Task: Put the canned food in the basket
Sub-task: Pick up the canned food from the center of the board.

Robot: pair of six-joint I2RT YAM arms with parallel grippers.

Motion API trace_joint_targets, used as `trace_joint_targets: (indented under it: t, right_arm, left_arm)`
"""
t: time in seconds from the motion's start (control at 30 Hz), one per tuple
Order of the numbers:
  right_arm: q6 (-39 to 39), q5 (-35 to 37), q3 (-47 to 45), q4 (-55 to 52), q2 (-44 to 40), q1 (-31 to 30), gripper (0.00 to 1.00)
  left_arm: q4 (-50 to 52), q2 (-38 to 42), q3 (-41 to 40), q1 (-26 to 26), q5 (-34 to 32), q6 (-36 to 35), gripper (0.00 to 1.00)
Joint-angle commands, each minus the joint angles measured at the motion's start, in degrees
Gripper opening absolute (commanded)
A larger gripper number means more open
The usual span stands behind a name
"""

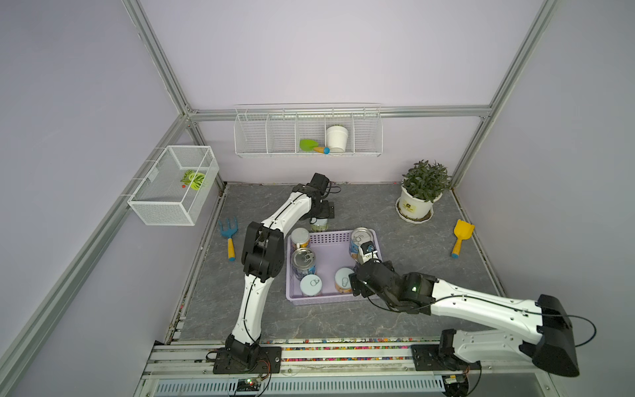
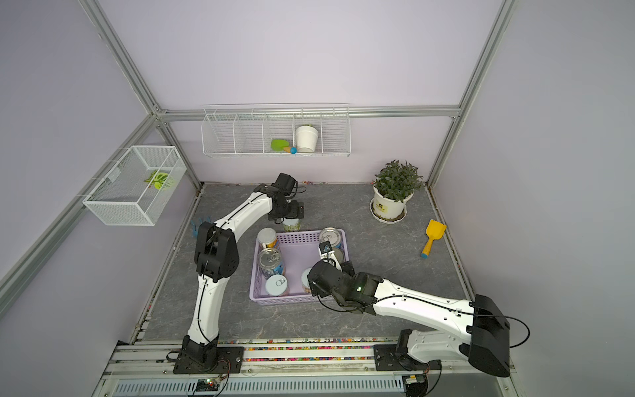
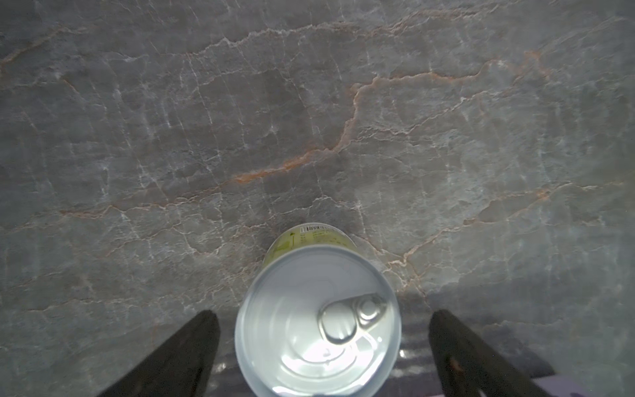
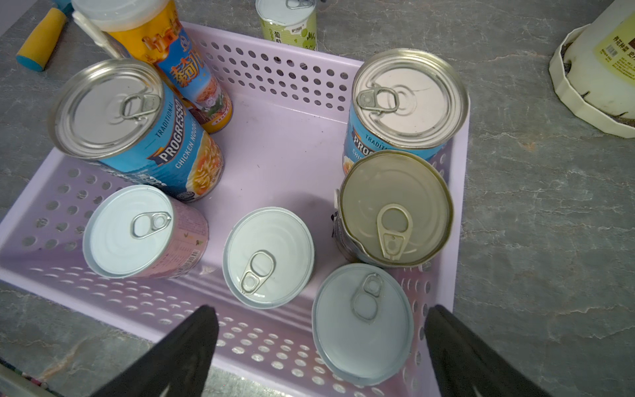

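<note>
From above, the right arm's wrist covers the near right part of the lilac basket (image 1: 323,299), so both top views show only five lids there, one of them half hidden. The right wrist view shows all seven cans inside. Two are tall blue-labelled cans (image 4: 106,103) with ringed silver lids. An orange-labelled can (image 4: 192,79) with a plastic cap stands at the far left corner. Three white-lidded cans (image 4: 268,256) sit along the near side, and a dull gold-lidded can (image 4: 395,206) with a dented rim is at the right wall. The basket is smooth plastic with rows of round holes in its walls.

The eighth, a green-labelled can (image 3: 318,319), stands upright on the grey veined table (image 3: 309,120) just beyond the basket's far wall. Its label text is too small to read. The left gripper (image 3: 324,312) sits around it, jaws spread wide with a gap on each side, and hides its lid in both top views. The right gripper (image 4: 321,309) hangs over the basket's near right corner, spread and empty.
</note>
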State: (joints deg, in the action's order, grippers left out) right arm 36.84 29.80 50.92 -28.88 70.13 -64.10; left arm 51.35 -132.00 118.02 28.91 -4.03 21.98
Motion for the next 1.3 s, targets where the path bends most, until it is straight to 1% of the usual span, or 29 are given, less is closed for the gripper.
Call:
trace_joint_targets:
  t: [0.0,0.13,0.17,0.27,0.33,0.4,0.67,0.77,0.93,1.03,1.13,1.27]
  right_arm:
    - [0.55,0.92,-0.73,0.23,0.44,-0.33,0.98]
    - [0.58,0.93,-0.69,0.28,0.96,-0.33,0.98]
    - [0.52,0.94,-0.58,0.25,1.06,-0.28,0.98]
    - [0.54,0.79,-0.39,0.17,1.39,-0.33,0.98]
    - [0.59,0.81,-0.39,0.16,1.46,-0.33,0.98]
    - [0.54,0.82,-0.46,0.17,1.47,-0.33,0.98]
    - [0.67,1.11,-0.55,0.14,1.43,-0.33,0.98]
    - [1.0,1.83,-1.19,0.4,0.41,-0.33,0.98]
    - [1.1,2.1,-2.81,1.55,-2.01,-0.33,0.98]
    - [1.13,2.1,-2.75,1.4,-1.99,-0.33,0.98]
    - [1.4,2.51,-2.73,1.52,-1.79,-0.3,0.98]
    - [2.02,3.66,-3.4,1.39,-2.93,-0.35,0.98]
  left_arm:
    - [1.99,-1.39,1.96,0.36,-2.04,-0.44,1.0]
    - [2.1,-2.43,2.13,0.37,-1.84,-0.76,1.0]
    - [2.13,-2.7,2.18,0.36,-1.77,-0.8,0.98]
    - [2.18,-3.2,2.13,0.36,-2.03,-0.78,0.88]
    - [2.13,-3.39,2.22,0.37,-2.37,-0.79,0.82]
    - [2.0,-3.35,2.46,0.36,-2.72,-0.84,0.74]
    - [3.17,-0.31,2.52,0.45,-3.68,-0.32,0.64]
    - [3.03,3.45,0.75,0.88,-5.26,0.34,0.64]
    - [-0.46,12.94,-5.64,1.5,-6.25,1.14,0.63]
    - [-0.15,16.93,-6.57,2.39,-6.73,1.07,0.63]
    - [0.96,19.94,-6.92,4.25,-8.1,0.9,0.63]
    - [1.83,24.1,-8.81,8.21,-10.91,1.47,0.63]
